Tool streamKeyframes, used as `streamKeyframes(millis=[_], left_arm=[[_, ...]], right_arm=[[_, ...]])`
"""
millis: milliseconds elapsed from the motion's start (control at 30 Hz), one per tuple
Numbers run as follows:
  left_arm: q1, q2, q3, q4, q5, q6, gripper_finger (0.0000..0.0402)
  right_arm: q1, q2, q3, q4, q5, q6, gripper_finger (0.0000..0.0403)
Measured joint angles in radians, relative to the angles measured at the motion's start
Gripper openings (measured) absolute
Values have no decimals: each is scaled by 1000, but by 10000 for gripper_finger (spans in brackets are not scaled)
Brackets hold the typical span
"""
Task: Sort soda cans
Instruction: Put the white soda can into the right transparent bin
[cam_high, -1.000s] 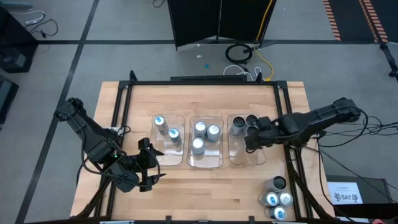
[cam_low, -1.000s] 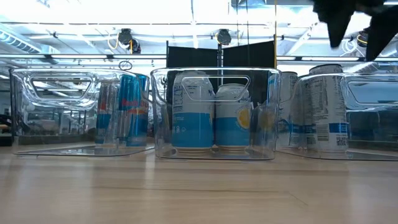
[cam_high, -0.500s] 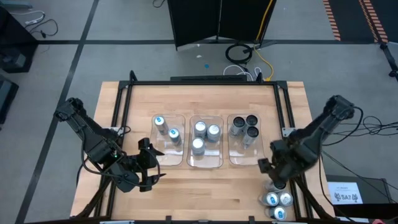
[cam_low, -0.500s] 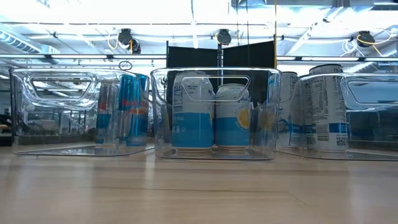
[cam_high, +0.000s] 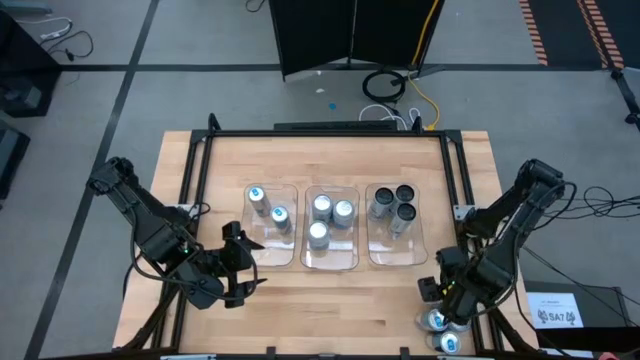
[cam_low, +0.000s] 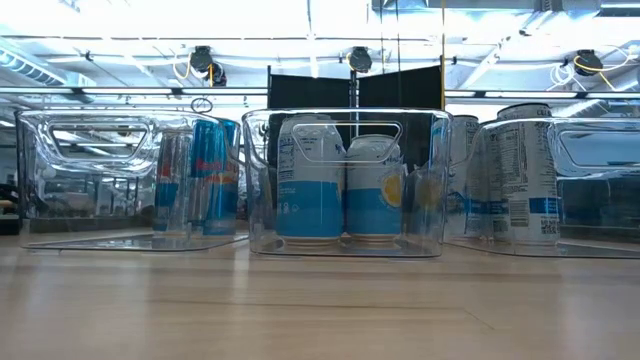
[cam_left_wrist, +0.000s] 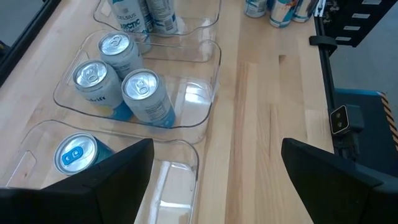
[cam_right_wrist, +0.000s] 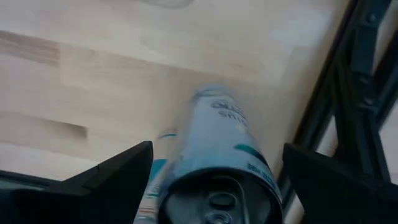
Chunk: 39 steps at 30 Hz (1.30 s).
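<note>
Three clear trays hold standing soda cans. The left tray (cam_high: 270, 225) has two blue-marked cans, the middle tray (cam_high: 331, 250) three bright silver ones, and the right tray (cam_high: 395, 250) three dark-topped ones. Several loose cans (cam_high: 448, 322) stand at the table's near right corner. My right gripper (cam_high: 445, 295) hovers open over this group. In the right wrist view a dark-topped can (cam_right_wrist: 217, 162) stands between its spread fingers (cam_right_wrist: 106, 180), apart from both. My left gripper (cam_high: 243, 272) waits open near the left tray.
A black frame rail (cam_high: 470, 290) runs along the table's right edge, close beside the loose cans. Bare wood (cam_high: 340, 300) lies between the trays and the near edge. The low view shows the trays (cam_low: 345, 180) side by side and no gripper.
My right gripper has swung away from the right tray toward the table's near right corner and come down over the loose cans. A third dark-topped can now stands uncovered in the right tray. The left arm has kept still.
</note>
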Motion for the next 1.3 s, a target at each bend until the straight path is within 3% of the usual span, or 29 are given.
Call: streamKeyframes(millis=[233, 567, 733, 867, 1133, 1300], left_arm=[[0, 0, 0, 0, 0, 0, 361], [0, 0, 0, 1, -2, 0, 361], [0, 0, 0, 1, -2, 0, 361], [0, 0, 0, 7, -2, -1, 361], [0, 0, 0, 66, -2, 0, 361], [0, 0, 0, 78, -2, 0, 361]], right_arm=[[35, 39, 0, 45, -50, 14, 348], [41, 73, 0, 86, -65, 14, 237], [41, 65, -1, 80, -56, 11, 236], [40, 44, 40, 22, 36, -4, 236], [42, 40, 298, -248, 111, -77, 242], [38, 40, 429, -281, 292, -150, 243]])
